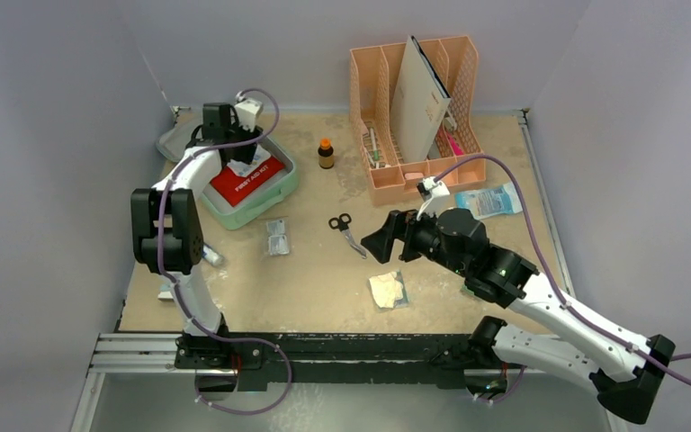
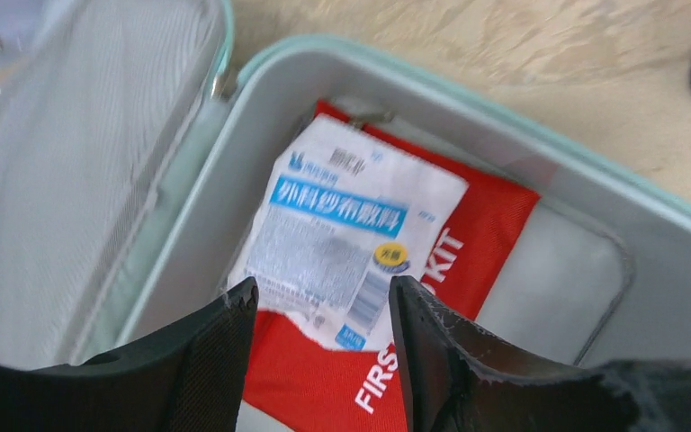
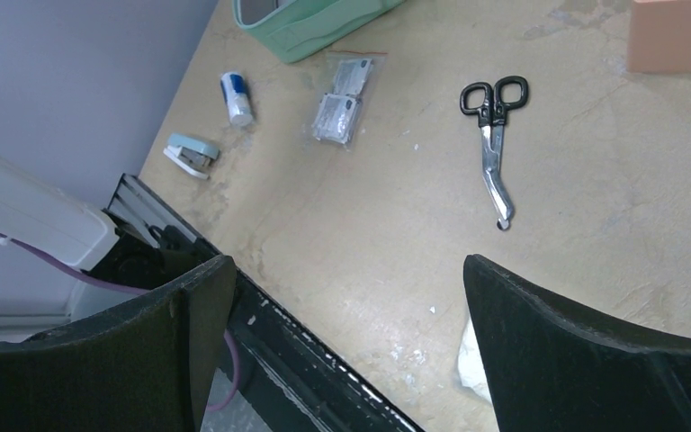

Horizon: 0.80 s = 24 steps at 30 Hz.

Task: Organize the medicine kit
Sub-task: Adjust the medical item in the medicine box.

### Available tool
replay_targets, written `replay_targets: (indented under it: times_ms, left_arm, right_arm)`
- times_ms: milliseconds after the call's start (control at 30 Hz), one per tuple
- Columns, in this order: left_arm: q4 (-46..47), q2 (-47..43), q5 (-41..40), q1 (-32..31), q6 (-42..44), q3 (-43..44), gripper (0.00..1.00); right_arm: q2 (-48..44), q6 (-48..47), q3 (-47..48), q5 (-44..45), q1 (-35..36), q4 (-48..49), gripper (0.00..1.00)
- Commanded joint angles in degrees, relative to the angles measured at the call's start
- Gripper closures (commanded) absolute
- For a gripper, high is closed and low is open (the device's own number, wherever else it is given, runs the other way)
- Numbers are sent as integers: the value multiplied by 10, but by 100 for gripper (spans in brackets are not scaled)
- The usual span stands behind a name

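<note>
step: packet point(image 2: 342, 234) into kit point(image 2: 585, 180) | left hand point(image 2: 322, 288): apart over packet on pouch point(image 2: 495, 234); lift straight, don't snag | right hand point(image 3: 349, 265): wide apart, empty

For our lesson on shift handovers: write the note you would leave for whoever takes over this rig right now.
Left gripper: jaws open, over the open medicine kit.
Right gripper: jaws wide open, empty, above the table near the scissors.
Done: red first-aid pouch in the kit, gauze packet lying on it.
Left to do: scissors, sachet bag, orange-capped bottle, cream packet, blue-white packet lie on the table; lid open.
</note>
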Motion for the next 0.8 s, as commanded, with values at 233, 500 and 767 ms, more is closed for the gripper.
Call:
replay_targets:
  times_ms: [233, 500, 767]
  left_arm:
    - [75, -20, -64, 43, -191, -75, 37]
    - [102, -3, -60, 49, -230, -86, 36]
    - [103, 22, -29, 55, -257, -70, 37]
  right_arm:
    - [-10, 7, 7, 1, 1, 22, 1]
    - [-8, 1, 18, 10, 2, 14, 1]
    - [-10, -3, 23, 30, 1, 3, 1]
